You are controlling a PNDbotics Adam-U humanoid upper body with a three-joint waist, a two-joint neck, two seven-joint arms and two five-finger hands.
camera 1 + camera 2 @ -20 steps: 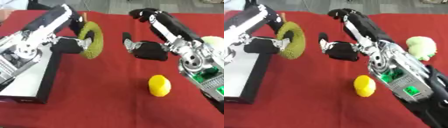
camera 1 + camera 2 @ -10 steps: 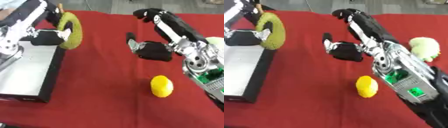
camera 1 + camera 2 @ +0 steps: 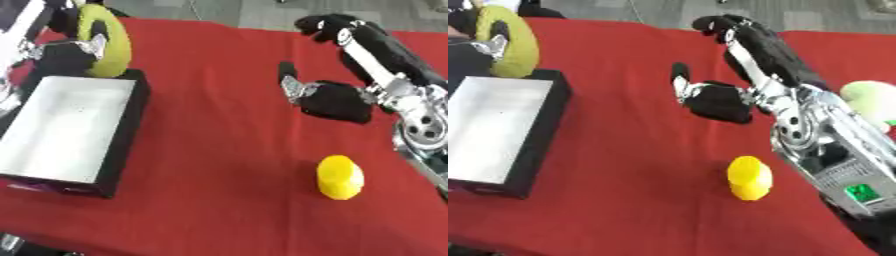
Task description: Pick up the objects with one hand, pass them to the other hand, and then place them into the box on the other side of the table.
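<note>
Left eye view: a counter (image 3: 219,165) draped in red cloth. At the upper left, the robot's left hand (image 3: 74,52) has its fingers curled round a yellow-green rounded object (image 3: 105,40), holding it upright just above the far edge of an open box (image 3: 118,150), black outside and white inside. The object seems not yet released. At the right, the right hand (image 3: 337,97) hovers over the cloth with fingers straight and thumb spread, holding nothing. A small yellow object (image 3: 339,176), rounded and squat, sits on the cloth near the lower right, well apart from the box.

Right eye view: the same scene shifted leftward. A pale green rounded object (image 3: 872,102) shows at the right edge, beside the right arm.

The yellow-green object looks soft and light, probably plush or foam, so it should squash slightly and not slip; gripping around its outside, as now, suits it. The yellow object appears stiff and smooth; taking it around its middle seems safest.
</note>
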